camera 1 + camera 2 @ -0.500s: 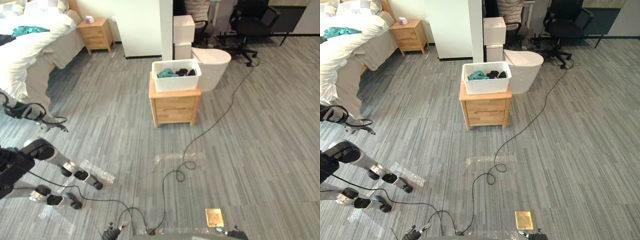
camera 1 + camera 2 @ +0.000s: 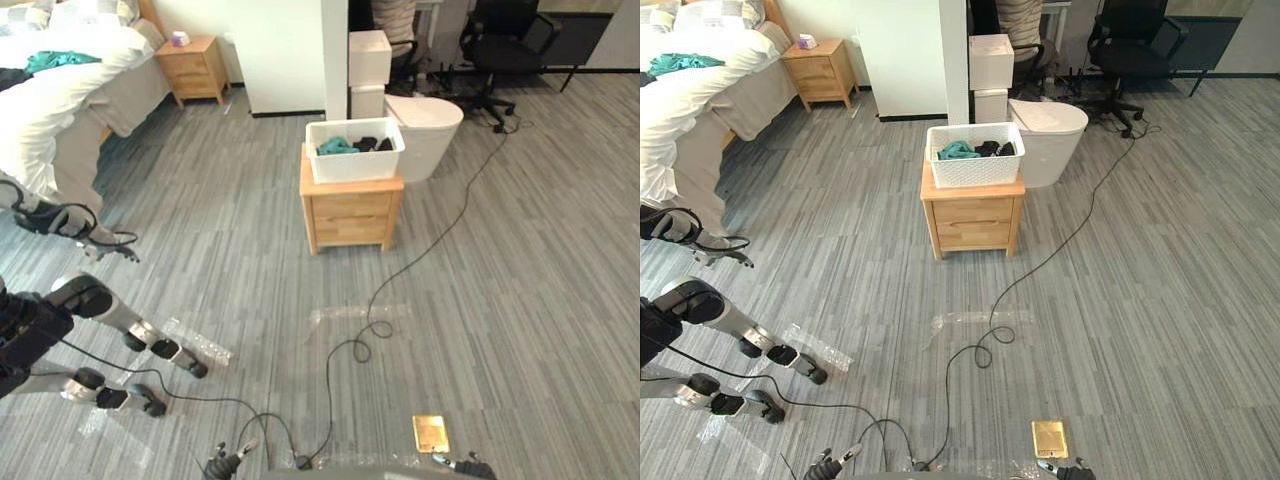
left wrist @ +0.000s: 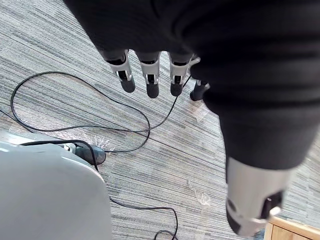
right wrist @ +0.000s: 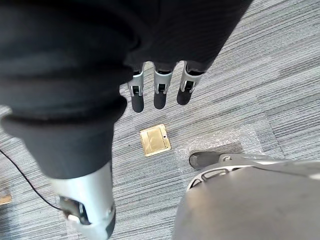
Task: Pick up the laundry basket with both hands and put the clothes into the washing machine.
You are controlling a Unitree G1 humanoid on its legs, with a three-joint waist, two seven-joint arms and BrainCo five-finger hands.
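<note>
A bed with a white duvet [image 2: 60, 90] takes the far left corner of the grey striped plank floor [image 2: 520, 280]. Mid-room stands a small wooden two-drawer bench [image 2: 352, 212], with a white rounded unit [image 2: 432, 130] just behind it to the right. On the bench sits the white plastic laundry basket [image 2: 356, 165], holding a teal cloth [image 2: 335, 146] and dark garments [image 2: 373, 144], well apart from both hands. The wrist views add the hands. The left hand [image 3: 151, 75] hangs over the floor, fingers straight, holding nothing. The right hand [image 4: 160, 85], likewise straight-fingered and empty, hangs above a small square brass floor plate [image 4: 155, 140].
</note>
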